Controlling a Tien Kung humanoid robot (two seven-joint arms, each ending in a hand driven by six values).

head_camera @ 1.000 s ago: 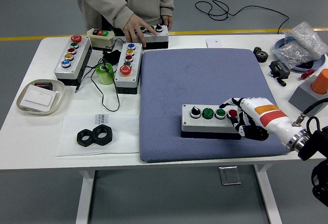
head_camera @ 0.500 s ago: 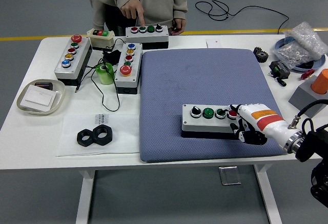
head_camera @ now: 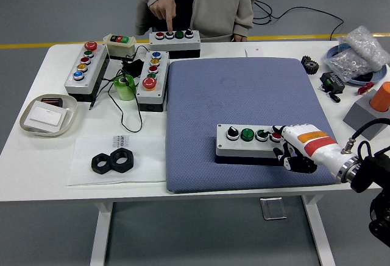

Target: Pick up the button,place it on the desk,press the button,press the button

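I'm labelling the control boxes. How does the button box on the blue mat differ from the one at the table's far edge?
The button box on the blue mat lies near the robot, with the right hand at its red-button end. The far button box sits on the bare white table, where a person's finger points down at its buttons. Both are grey four-button boxes.

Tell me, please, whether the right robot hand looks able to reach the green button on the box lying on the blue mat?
Probably yes: the right robot hand already rests at the box's red-button end, and the green button sits uncovered further left with nothing between.
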